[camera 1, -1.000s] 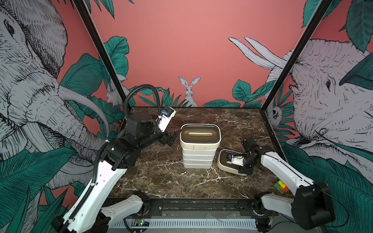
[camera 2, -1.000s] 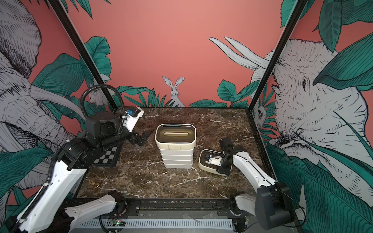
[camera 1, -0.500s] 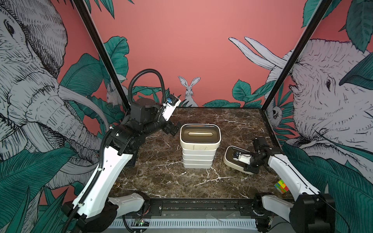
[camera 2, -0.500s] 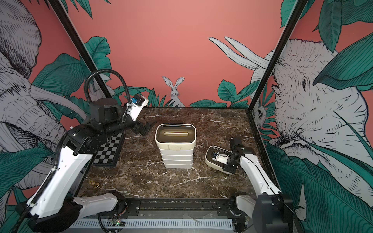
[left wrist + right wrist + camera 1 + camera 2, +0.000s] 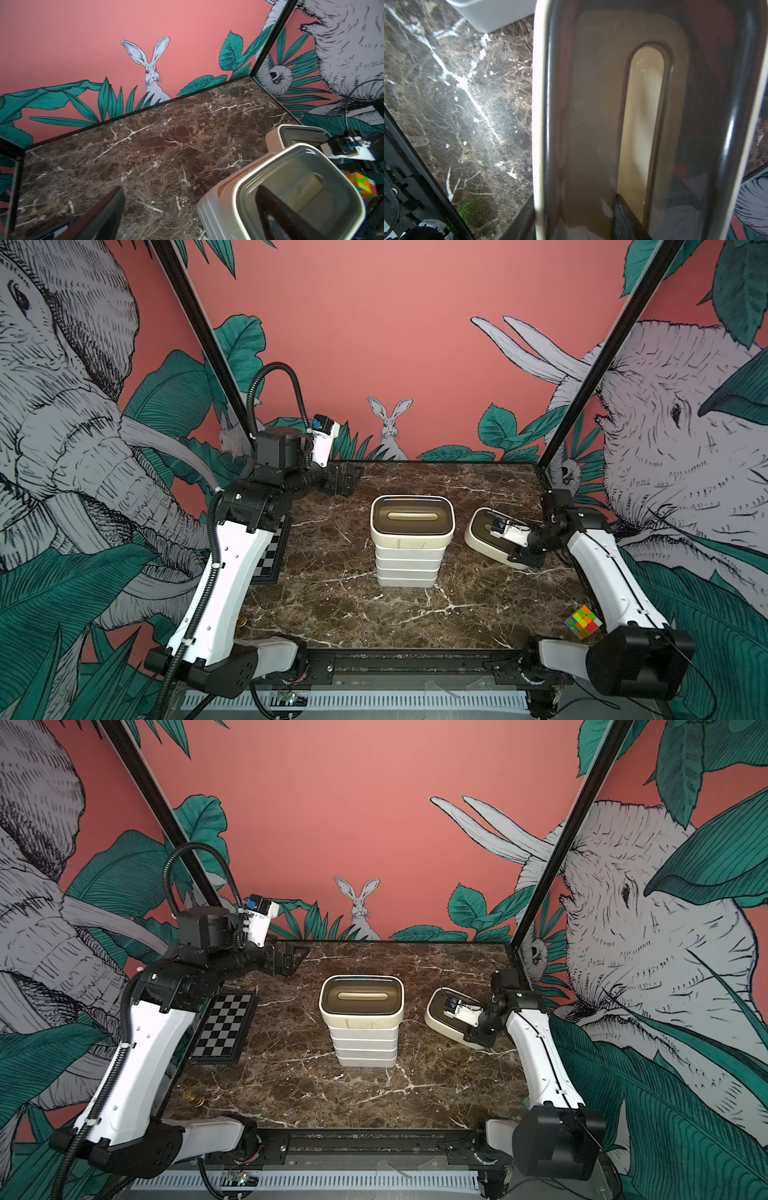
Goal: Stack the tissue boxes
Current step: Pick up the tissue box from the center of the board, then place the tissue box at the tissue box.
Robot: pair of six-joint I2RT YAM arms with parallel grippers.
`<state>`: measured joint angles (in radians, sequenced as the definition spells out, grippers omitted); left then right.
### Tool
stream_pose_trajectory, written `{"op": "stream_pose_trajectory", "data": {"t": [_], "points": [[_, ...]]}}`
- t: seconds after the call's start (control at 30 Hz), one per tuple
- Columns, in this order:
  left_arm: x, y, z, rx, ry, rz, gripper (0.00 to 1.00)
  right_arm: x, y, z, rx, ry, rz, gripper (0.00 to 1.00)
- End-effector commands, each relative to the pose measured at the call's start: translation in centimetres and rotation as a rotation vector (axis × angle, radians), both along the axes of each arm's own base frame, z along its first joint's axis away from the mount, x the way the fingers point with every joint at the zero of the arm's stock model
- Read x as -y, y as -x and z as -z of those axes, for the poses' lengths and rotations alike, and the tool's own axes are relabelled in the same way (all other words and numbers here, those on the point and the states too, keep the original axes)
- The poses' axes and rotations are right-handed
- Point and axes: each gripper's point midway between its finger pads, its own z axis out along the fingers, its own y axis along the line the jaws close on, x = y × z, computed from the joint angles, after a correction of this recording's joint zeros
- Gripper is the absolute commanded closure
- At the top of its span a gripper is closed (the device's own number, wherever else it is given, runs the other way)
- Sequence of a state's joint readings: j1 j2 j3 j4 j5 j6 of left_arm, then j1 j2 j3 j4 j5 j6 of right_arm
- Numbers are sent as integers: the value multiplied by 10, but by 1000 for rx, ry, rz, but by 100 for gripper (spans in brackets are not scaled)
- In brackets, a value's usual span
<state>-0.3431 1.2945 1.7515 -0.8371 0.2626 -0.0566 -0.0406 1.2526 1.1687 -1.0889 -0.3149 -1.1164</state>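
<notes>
A stack of several white tissue boxes [image 5: 409, 549] [image 5: 360, 1033] stands mid-table, its top lid dark with an oval slot. In the left wrist view the stack [image 5: 224, 209] lies close below. To the right of the stack, another tissue box [image 5: 482, 537] [image 5: 436, 1013] [image 5: 276, 135] sits tilted. My right gripper [image 5: 513, 545] [image 5: 469, 1023] [image 5: 571, 224] is shut on its rim, one finger in the slot and one outside the wall. Its brown lid [image 5: 591, 104] fills the right wrist view. My left gripper [image 5: 347, 481] [image 5: 291, 959] [image 5: 193, 218] hangs open and empty at the back left.
A black-and-white checkerboard [image 5: 272, 551] [image 5: 226, 1025] lies at the left edge under the left arm. A multicoloured cube [image 5: 583, 621] [image 5: 361, 185] sits at the front right beside the right arm. A few coins [image 5: 194, 1098] lie front left. Walls enclose three sides.
The right gripper has closed on the single box and carried it up and to the right, tilting it. The left arm has risen and drawn back toward the back left corner.
</notes>
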Motion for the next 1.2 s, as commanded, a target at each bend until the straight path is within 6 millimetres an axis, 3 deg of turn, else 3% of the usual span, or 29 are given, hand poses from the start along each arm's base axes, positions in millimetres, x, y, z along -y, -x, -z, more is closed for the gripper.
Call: {"op": "stream_pose_trajectory", "data": {"t": [0.0,0.2,0.5,0.73,0.97,1.17], "points": [[10,4,-8,-34,99,29,0,-9,5,-25,42,-49,-42,64],[16,6,-2,-59,148,50,1,-12,0,-53,110,-72,-39,63],[17,14,-5,-91,236,30,0,-18,-21,-139,339,-119,-21,64],[23,20,-5,-136,300,55,0,-40,-8,-185,435,-231,-99,63],[49,32,-4,-205,401,214,0,-66,12,-220,432,-295,-219,63],[48,40,-6,-182,389,237,0,-94,24,-243,394,-295,-325,63]]}}
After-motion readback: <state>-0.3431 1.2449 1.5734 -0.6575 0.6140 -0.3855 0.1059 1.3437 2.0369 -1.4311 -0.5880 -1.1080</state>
